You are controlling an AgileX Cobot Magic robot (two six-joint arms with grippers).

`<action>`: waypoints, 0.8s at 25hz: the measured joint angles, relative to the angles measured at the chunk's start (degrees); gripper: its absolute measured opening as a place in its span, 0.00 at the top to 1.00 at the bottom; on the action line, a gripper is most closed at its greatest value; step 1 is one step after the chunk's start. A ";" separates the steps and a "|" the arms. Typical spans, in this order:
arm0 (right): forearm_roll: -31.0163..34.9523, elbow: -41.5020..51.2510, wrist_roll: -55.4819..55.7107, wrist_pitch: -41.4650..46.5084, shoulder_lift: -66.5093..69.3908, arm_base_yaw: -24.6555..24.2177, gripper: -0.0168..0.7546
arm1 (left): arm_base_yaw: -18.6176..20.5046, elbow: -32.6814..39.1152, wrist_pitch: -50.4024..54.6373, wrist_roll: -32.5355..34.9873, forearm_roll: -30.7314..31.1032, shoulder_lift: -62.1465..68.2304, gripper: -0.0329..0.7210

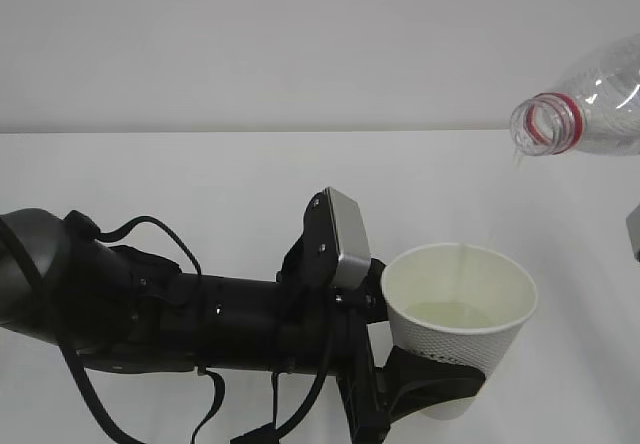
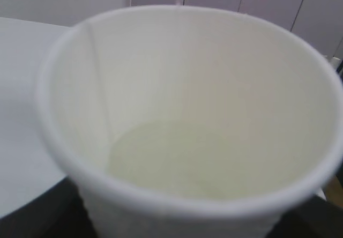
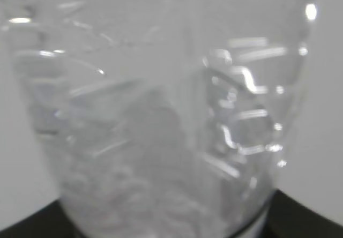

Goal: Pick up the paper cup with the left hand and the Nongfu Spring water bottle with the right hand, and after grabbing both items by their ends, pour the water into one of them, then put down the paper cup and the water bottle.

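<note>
surface: we see a plain white desk (image 1: 200,184) | edge: far edge meets a pale wall (image 1: 300,34) | on it: we make out nothing resting directly on it

Tabletop (image 1: 200,184): lying plain white and bare-looking, stretching from the near edge to a straight far edge in the exterior view.
Wall (image 1: 250,34): standing pale grey right behind the tabletop's far edge, showing no marks.
Panels (image 2: 268,2): showing in the left wrist view beyond the tabletop's far edge, pale, running in upright strips parted by thin dark seams.
</note>
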 joint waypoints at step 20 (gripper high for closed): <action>-1.19 0.00 0.38 -1.12 0.00 0.00 0.48 | 0.00 0.00 0.33 0.00 0.00 0.00 0.24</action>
